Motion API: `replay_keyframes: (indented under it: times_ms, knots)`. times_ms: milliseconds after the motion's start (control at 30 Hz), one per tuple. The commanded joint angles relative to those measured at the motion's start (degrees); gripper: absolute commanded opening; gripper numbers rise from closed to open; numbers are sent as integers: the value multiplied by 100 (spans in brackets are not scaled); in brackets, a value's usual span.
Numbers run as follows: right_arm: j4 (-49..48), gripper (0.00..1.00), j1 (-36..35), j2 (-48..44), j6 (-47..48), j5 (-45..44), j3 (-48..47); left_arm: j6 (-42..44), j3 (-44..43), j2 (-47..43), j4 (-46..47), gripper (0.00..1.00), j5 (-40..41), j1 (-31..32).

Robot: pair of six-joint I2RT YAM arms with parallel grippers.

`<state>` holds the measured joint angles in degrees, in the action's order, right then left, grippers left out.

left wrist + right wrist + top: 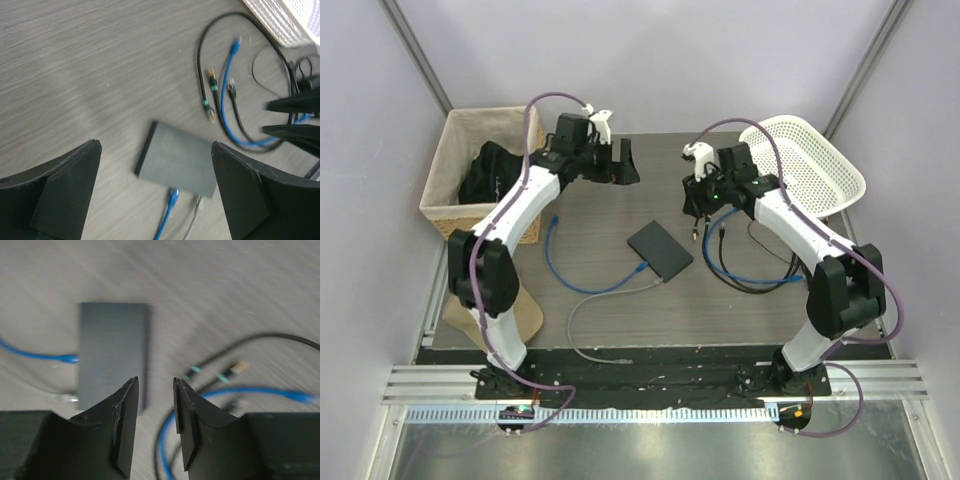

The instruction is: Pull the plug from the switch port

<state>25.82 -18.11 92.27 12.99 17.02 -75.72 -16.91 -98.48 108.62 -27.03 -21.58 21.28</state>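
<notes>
The switch (660, 250) is a flat black box lying mid-table. A blue plug (173, 196) and a grey plug (200, 202) sit side by side in ports along one long edge; the blue plug (67, 358) and grey plug (70, 399) also show in the right wrist view. My left gripper (628, 163) hovers high behind the switch (177, 160), wide open and empty (155, 145). My right gripper (697, 212) hangs above the table just right of the switch (112, 352). Its jaws stand partly apart with nothing between them (155, 381).
A wicker basket (448, 170) holding dark items stands at the back left. A white plastic basket (815, 160) tilts at the back right. Loose black and blue cables (760, 270) lie right of the switch. Another blue cable (555, 250) curves on the left.
</notes>
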Motion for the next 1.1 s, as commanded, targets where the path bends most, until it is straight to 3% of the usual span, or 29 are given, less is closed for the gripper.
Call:
replay_keyframes:
  times_ms: [0, 67, 200, 300, 467, 833, 1067]
  knots:
    - [-5, 41, -289, 484, -226, 1172, -110, 1066, 750, -438, -811, 91, -684, -79]
    - [-130, 39, -569, 616, -359, 1207, -48, 1172, 1023, -368, -1127, 82, -1284, -176]
    - [-165, 36, -861, 1152, -228, 1365, -48, 1356, 1365, -122, -1358, 80, -1945, -168]
    - [-323, 33, -870, 1284, -297, 1357, 118, 1611, 1647, -69, -1332, 80, -1718, -106]
    - [-490, 26, -870, 1320, -473, 1287, 418, 1673, 1858, 212, -1375, 75, -2095, -54]
    - [-684, 25, -870, 1276, -429, 970, 822, 1550, 1569, 1046, -1332, 66, -2236, 526]
    - [-772, 25, -861, 1136, -473, 830, 980, 1331, 1568, 1311, -990, 63, -2403, 562]
